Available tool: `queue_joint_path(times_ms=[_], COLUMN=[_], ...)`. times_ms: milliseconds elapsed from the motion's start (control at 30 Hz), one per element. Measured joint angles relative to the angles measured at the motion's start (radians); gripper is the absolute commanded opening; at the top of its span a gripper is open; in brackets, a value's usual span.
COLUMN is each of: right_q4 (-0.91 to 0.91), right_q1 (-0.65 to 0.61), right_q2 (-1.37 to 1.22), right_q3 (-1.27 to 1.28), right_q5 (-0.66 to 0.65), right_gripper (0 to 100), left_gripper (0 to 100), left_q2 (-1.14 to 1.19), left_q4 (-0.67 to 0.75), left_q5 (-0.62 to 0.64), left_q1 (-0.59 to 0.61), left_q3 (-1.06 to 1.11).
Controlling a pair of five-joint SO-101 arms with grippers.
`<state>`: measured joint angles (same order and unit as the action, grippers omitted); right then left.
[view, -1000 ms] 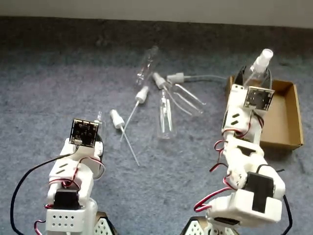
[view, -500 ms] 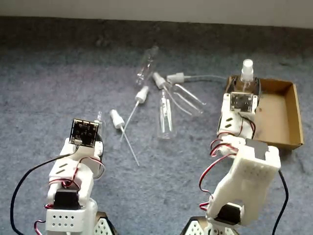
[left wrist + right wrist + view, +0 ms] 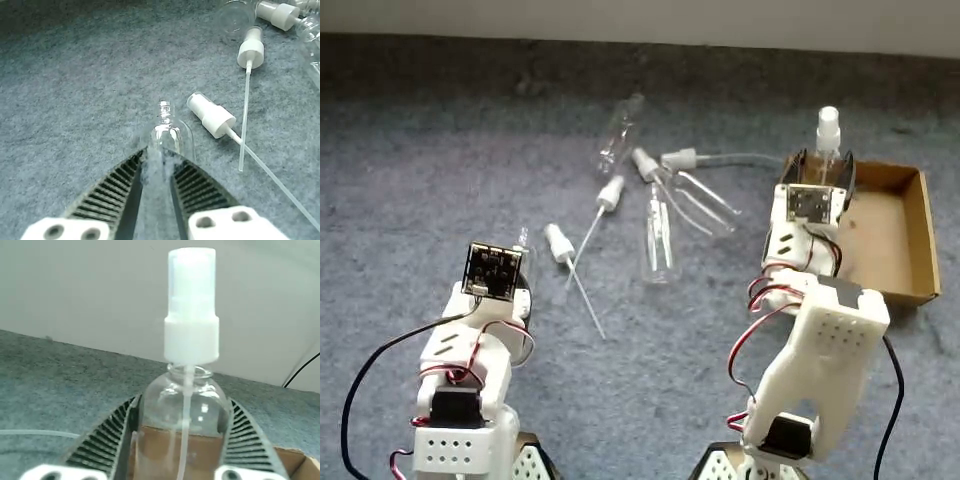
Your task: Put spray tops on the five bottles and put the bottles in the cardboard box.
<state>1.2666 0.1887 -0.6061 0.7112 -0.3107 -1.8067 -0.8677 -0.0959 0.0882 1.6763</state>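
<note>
Nearby, loose spray tops [image 3: 559,243], uncapped bottles [image 3: 658,238], cardboard box [image 3: 892,238].

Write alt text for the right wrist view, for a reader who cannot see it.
The right arm's jaws are opening around a clear bottle, with a white spray top sitting on its neck and its tube hanging down inside. Behind are a corner of the cardboard box, grey carpet and a pale wall.
</note>
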Motion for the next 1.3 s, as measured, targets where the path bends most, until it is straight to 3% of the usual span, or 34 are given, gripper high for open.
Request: queue_joint_path(times_ms=[633, 800, 1133, 1300], right_q4=[0.140, 0.141, 0.141, 0.141], right_q1=[0.029, 0.054, 0.066, 0.066], right_q2=[-0.015, -0.015, -0.015, -0.015], right_q3=[0.077, 0.077, 0.078, 0.078], right_q5=[-0.002, 0.020, 0.074, 0.074], right_gripper=[20.0, 26.0, 26.2, 33.8], left_gripper=[0, 0, 0, 0], left_q2=[0.000, 0.000, 0.000, 0.000], left_q4=[0.000, 0.000, 0.000, 0.000], left_q5=[0.000, 0.000, 0.000, 0.000], left_q1=[0.000, 0.000, 0.000, 0.000], left_q3=[0.000, 0.000, 0.000, 0.000])
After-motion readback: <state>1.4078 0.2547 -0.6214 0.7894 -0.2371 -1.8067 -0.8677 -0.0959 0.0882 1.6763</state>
